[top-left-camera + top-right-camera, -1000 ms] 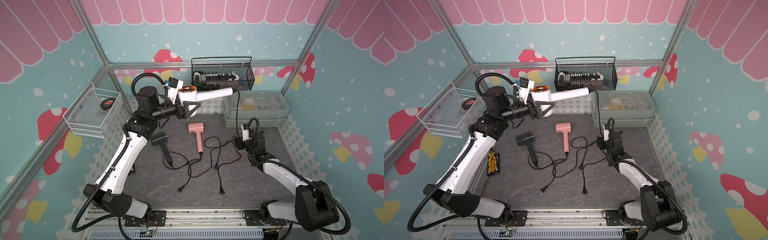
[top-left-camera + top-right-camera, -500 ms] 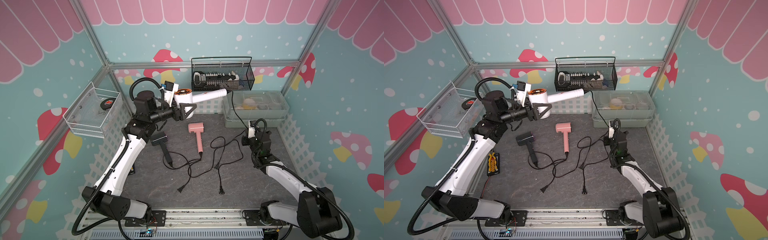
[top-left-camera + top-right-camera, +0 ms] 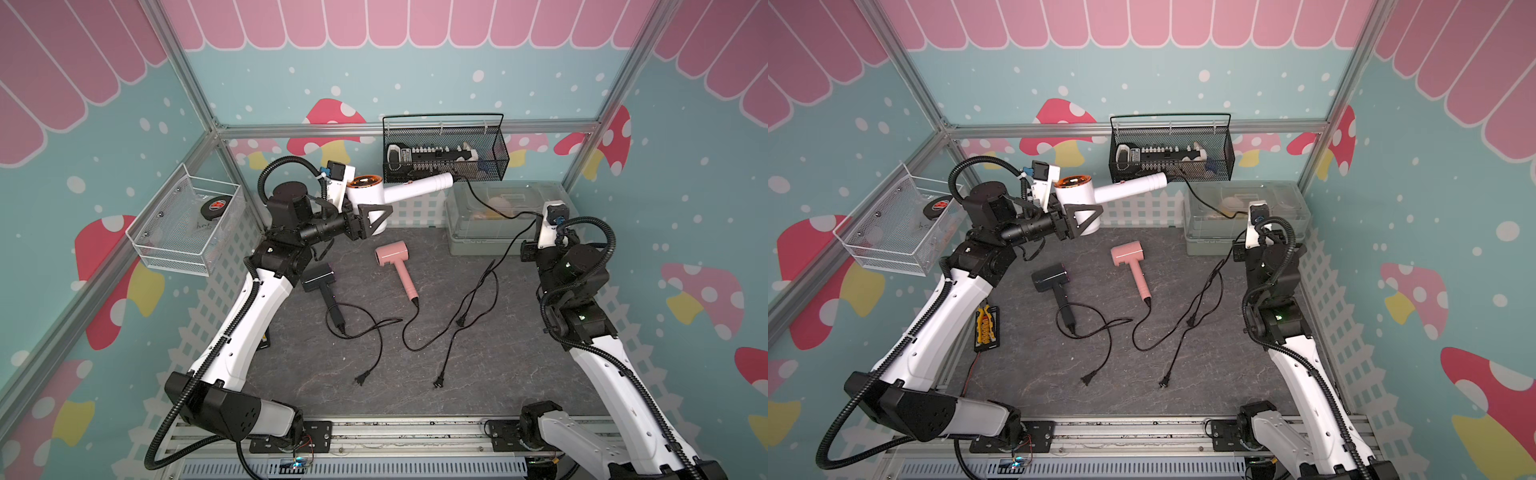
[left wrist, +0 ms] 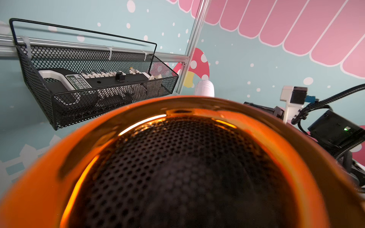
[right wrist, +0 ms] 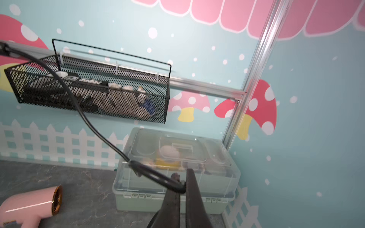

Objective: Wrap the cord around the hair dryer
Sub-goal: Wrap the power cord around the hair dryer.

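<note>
In both top views our left gripper (image 3: 371,219) clasps the white hair dryer (image 3: 409,190) aloft beside the mesh basket (image 3: 496,158); our right gripper (image 3: 527,250) has risen off the mat (image 3: 498,365); left wrist view: the dryer's orange grille (image 4: 177,167) shows large; right wrist view: the jaws, apart a second ago, pinch the cord (image 5: 94,128).

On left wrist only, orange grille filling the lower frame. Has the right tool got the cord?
Observer: Yes, the right tool is shut on the cord, near the lidded box.
Operator: Any wraps on?
Observer: None. The handle of the white hair dryer is bare, and the cord sags from its end across to that tool.
Operator: Dryer off the mat?
Observer: Yes, the left tool holds it in the air above the mat.
</note>
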